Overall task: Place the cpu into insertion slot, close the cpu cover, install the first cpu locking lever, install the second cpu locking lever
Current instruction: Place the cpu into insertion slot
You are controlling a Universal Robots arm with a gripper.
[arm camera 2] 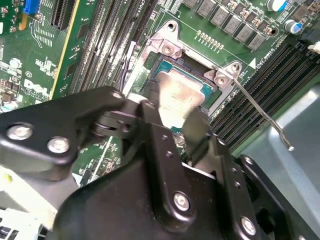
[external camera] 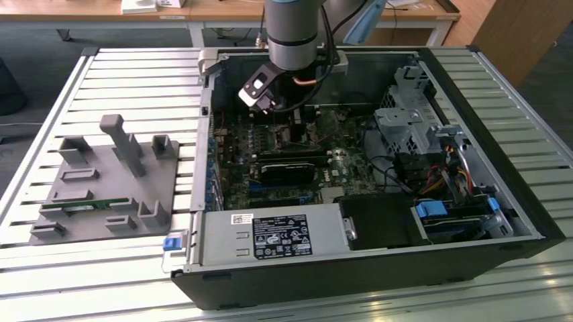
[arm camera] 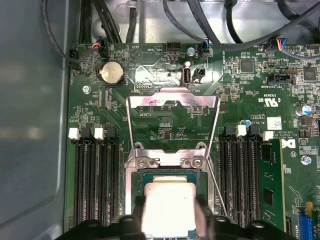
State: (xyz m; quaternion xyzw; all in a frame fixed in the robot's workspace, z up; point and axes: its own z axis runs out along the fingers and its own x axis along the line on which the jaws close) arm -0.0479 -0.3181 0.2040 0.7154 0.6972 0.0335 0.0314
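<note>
The cpu (arm camera: pixel 169 202), a small square chip with a dull silver top, sits level over the insertion slot (arm camera: pixel 170 172), whose dark rim shows around it. My gripper (arm camera: pixel 169 212) is still open around the cpu, one black finger (arm camera: pixel 137 206) on each of two opposite sides. In the second wrist view the same chip (arm camera 2: pixel 179 95) shows between the fingers (arm camera 2: pixel 150 117). The cpu cover (arm camera: pixel 172 99) is swung open and lies back past the slot. A thin metal locking lever (arm camera 2: pixel 260 107) stands free beside the socket. In the exterior view my gripper (external camera: pixel 286 115) reaches down into the open computer case.
Long black memory slots (arm camera: pixel 95 180) flank the socket on both sides. A black heatsink block (external camera: pixel 288 171), a power supply (external camera: pixel 268 238) and a drive cage (external camera: pixel 407 124) fill the case. A grey fixture (external camera: pixel 107 181) stands outside on the slatted table.
</note>
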